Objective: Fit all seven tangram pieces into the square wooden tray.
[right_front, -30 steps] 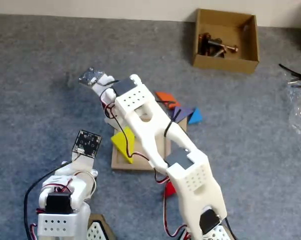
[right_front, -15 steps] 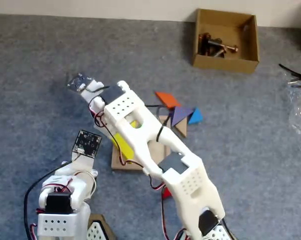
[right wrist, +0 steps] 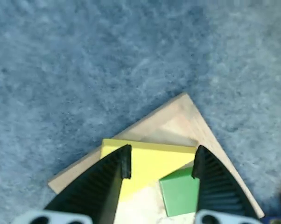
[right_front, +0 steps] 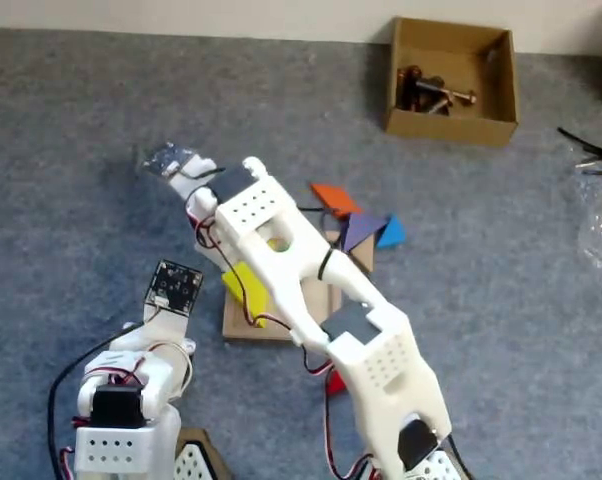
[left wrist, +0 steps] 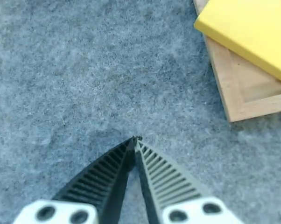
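The square wooden tray [right_front: 256,330] lies mid-table, largely under my right arm [right_front: 311,290]. A yellow piece [right_front: 245,290] lies tilted over the tray's left rim. In the right wrist view my right gripper [right wrist: 160,162] hangs open above the tray [right wrist: 180,114], over the yellow piece [right wrist: 147,163] and a green piece [right wrist: 180,196]. Orange [right_front: 335,197], purple [right_front: 361,228] and blue [right_front: 389,233] pieces lie by the tray's far right corner. A red piece [right_front: 336,381] peeks out under the arm. My left gripper [left wrist: 136,139] is shut over bare carpet beside the tray corner [left wrist: 234,100] and the yellow piece [left wrist: 252,32].
A cardboard box [right_front: 451,80] with small metal parts stands at the back right. Black cables [right_front: 586,150] and a plastic bag [right_front: 601,232] lie at the right edge. Grey carpet stretches free to the left and far side of the tray.
My right arm's wrist shifted a little left, then eased slightly back to the right. The left arm stayed still.
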### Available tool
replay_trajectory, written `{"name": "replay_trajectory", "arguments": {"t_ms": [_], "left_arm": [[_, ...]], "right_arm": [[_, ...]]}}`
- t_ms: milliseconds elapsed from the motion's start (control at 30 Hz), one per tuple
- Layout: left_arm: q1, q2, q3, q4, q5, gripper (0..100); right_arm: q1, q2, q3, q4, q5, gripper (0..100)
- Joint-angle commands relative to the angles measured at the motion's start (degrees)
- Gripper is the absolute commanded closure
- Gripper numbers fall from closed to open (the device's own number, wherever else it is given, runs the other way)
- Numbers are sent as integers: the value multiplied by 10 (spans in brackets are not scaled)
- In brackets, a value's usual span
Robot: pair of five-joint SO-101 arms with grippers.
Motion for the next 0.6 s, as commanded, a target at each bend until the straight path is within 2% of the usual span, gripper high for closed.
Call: {"name": "replay_trajectory", "arguments": {"t_ms": [0,167,300,567], "left_arm": [[-2,-5,12,3,4,995],[-2,-5,12,3,4,995],[-2,-5,12,3,4,995],[-2,-5,12,3,4,995]], "right_arm": [[13,-9,-33,4,-6,795],[15,-10,-29,4,-8,795],[21,-11,-32,4,-47,795],[40,-10,-30,17,-51,799]]}}
